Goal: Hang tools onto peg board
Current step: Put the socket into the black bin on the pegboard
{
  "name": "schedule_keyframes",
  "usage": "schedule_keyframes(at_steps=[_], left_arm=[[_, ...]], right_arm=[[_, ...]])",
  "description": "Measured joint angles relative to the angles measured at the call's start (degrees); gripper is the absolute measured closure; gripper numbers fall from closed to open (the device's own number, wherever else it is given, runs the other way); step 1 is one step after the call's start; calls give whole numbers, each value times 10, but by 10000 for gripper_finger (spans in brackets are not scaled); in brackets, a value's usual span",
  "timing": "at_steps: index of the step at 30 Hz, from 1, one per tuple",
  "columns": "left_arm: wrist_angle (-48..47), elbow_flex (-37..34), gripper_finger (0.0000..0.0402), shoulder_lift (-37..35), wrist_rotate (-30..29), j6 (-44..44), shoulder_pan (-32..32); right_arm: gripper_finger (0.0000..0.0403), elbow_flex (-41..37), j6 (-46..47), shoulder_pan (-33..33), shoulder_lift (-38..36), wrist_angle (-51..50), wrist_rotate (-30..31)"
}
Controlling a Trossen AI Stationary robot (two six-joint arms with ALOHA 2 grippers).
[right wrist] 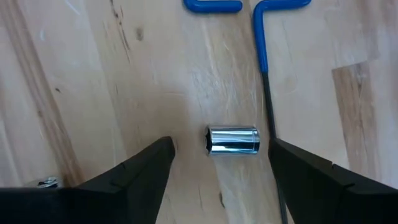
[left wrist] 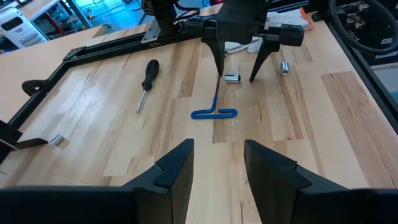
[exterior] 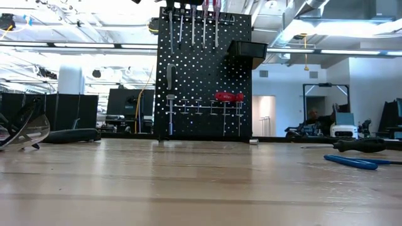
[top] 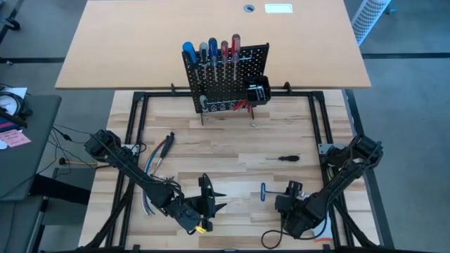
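Here right pincer [right wrist: 217, 165] points down, spread wide astride chrome socket [right wrist: 233, 140], beside blue T-handle key [right wrist: 261, 37]; left pincer [left wrist: 217, 171] parted, empty.

The black peg board [exterior: 204, 72] is standing upright at the far side of the wooden table [exterior: 188, 188], screwdrivers [exterior: 191, 22] hanging along its top. A blue key [exterior: 355, 162] is lying at right.
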Motion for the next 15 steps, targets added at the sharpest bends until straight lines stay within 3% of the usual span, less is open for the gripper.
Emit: schedule_keyframes(at_steps=[15], left_arm=[[-5, 0, 265, 0, 0, -7, 0]], right_arm=[[126, -36, -73, -25, -14, 63, -36]])
